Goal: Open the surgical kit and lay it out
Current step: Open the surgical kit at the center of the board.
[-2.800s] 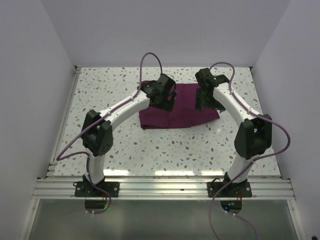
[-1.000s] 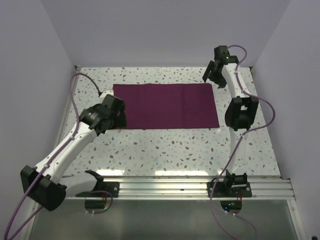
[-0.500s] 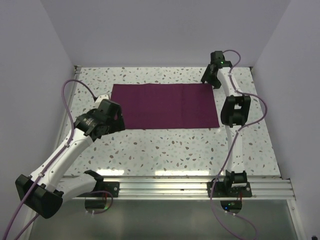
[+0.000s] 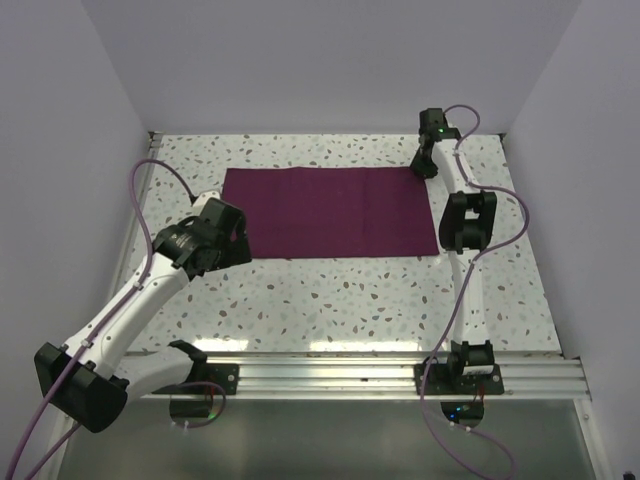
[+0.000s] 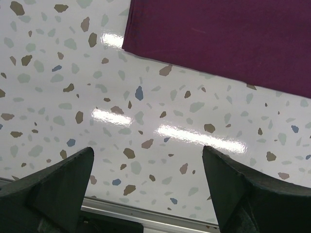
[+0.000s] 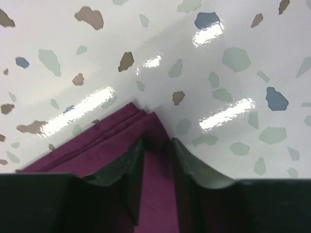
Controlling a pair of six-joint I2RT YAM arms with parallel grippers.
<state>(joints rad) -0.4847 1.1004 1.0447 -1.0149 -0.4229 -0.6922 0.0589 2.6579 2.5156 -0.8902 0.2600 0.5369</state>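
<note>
The surgical kit shows as a dark purple cloth wrap (image 4: 330, 212) lying flat as a wide rectangle at the back of the table. My right gripper (image 4: 424, 162) is down at its far right corner. In the right wrist view the fingers (image 6: 156, 141) are closing on the top layer of the cloth (image 6: 104, 143), with more folded layers showing beneath. My left gripper (image 4: 229, 242) hovers by the near left corner, wide open (image 5: 147, 149) and holding nothing. The cloth's edge (image 5: 218, 34) lies ahead of it, untouched.
The speckled white tabletop (image 4: 350, 300) surrounds the cloth. Pale walls enclose the left, back and right sides. An aluminium rail (image 4: 330, 375) carrying both arm bases runs along the near edge, and it also shows in the left wrist view (image 5: 146, 218).
The cloth has been unfolded from a narrow bundle into a wide rectangle. Over the last few seconds my right gripper dropped onto the far right corner and began closing on it. The left gripper had already moved far to the left.
</note>
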